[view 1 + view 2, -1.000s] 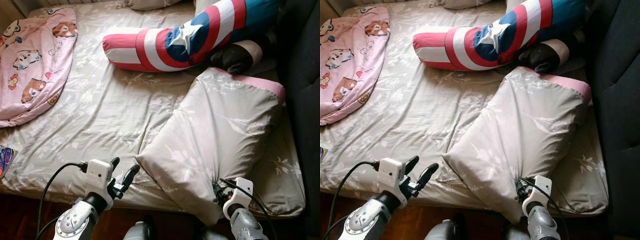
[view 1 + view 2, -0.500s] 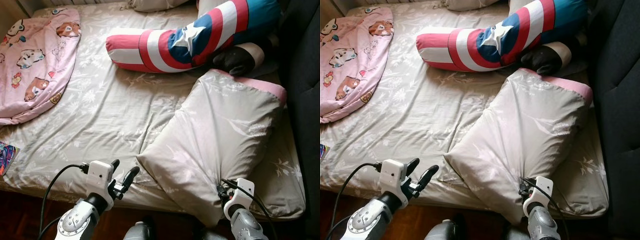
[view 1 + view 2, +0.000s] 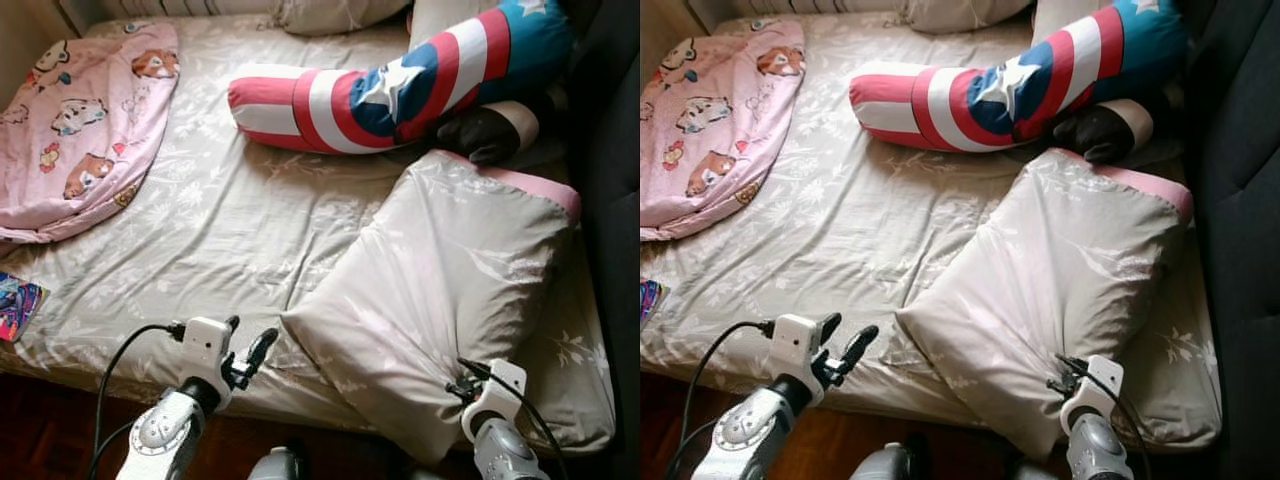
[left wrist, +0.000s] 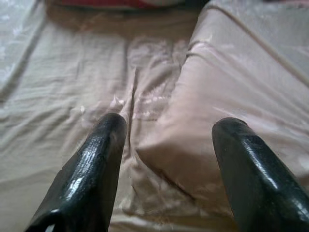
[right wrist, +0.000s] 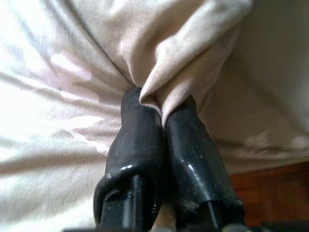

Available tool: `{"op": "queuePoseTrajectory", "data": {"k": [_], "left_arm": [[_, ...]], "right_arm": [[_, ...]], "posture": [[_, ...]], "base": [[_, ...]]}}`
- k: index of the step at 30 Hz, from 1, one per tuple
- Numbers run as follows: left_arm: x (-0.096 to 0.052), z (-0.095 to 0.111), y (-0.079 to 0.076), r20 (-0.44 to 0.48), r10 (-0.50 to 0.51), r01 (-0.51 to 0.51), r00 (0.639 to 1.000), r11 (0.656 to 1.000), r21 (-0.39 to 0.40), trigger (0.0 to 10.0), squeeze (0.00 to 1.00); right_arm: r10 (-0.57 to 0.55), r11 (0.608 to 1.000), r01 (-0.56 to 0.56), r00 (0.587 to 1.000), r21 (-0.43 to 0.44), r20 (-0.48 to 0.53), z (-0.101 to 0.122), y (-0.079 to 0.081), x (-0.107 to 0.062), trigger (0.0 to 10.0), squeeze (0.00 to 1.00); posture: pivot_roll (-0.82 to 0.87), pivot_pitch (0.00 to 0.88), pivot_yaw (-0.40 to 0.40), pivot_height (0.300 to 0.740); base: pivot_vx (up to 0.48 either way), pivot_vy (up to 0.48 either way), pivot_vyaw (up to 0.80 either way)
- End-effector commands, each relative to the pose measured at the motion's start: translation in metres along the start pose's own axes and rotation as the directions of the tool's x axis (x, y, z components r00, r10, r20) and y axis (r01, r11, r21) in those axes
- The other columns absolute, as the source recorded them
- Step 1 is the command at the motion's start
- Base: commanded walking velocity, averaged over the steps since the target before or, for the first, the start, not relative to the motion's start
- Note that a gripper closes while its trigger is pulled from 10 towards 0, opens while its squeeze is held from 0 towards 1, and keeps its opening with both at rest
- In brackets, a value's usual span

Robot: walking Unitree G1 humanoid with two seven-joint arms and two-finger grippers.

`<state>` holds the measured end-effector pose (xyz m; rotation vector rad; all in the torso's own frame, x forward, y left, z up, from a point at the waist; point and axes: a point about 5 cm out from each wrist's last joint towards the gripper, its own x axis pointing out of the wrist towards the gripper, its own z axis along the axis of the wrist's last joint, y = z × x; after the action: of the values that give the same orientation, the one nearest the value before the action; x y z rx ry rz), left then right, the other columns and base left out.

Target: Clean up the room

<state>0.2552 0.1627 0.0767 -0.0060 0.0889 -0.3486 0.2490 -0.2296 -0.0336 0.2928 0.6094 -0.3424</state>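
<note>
The right gripper (image 5: 161, 113) pinches the near corner of the pillow (image 3: 450, 290) on the bed (image 3: 210, 230), while the left gripper (image 4: 166, 140) has its jaws wide.

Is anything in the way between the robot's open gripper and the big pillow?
Nothing visible. The left gripper is open and points at the near corner of the pillow, with bare bedsheet between. The right gripper already pinches the pillow's fabric.

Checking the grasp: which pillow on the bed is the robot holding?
The beige floral pillow with pink trim, pinched at its near corner by the right gripper; the striped star bolster lies untouched.
</note>
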Motion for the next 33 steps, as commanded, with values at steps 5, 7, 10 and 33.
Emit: {"op": "queuePoseTrajectory", "data": {"k": [5,7,10,33], "left_arm": [[0.003,-0.014,0.002,-0.028,0.022,-0.022,0.999,1.0,-0.005,10.0,0.0],[0.005,-0.015,0.003,-0.021,0.028,-0.028,0.999,1.0,-0.011,10.0,0.0],[0.008,-0.015,0.005,-0.012,0.037,-0.037,0.999,0.999,-0.013,10.0,0.0],[0.015,-0.024,0.008,0.001,0.036,-0.036,0.999,0.999,-0.007,10.0,0.0]], "right_arm": [[-0.163,0.984,0.169,0.98,-0.049,0.112,0.029,-0.036,-0.001,0.0,0.0],[-0.218,0.971,0.229,0.965,-0.064,0.146,0.04,-0.049,-0.002,0.0,0.0],[-0.305,0.944,0.323,0.932,-0.07,0.195,0.056,-0.074,-0.008,0.0,0.0],[-0.53,0.816,0.552,0.833,-0.172,0.162,0.06,-0.127,-0.025,10.0,0.0]], "posture": [[0.05,0.133,0.031,0.74],[0.04,0.12,0.02,0.74],[0.04,0.11,0.015,0.74],[0.02,0.075,0.019,0.74]], "base": [[0.0,0.0,0.0],[0.0,0.0,0.0],[0.0,0.0,0.0],[0.0,0.0,0.0]]}}
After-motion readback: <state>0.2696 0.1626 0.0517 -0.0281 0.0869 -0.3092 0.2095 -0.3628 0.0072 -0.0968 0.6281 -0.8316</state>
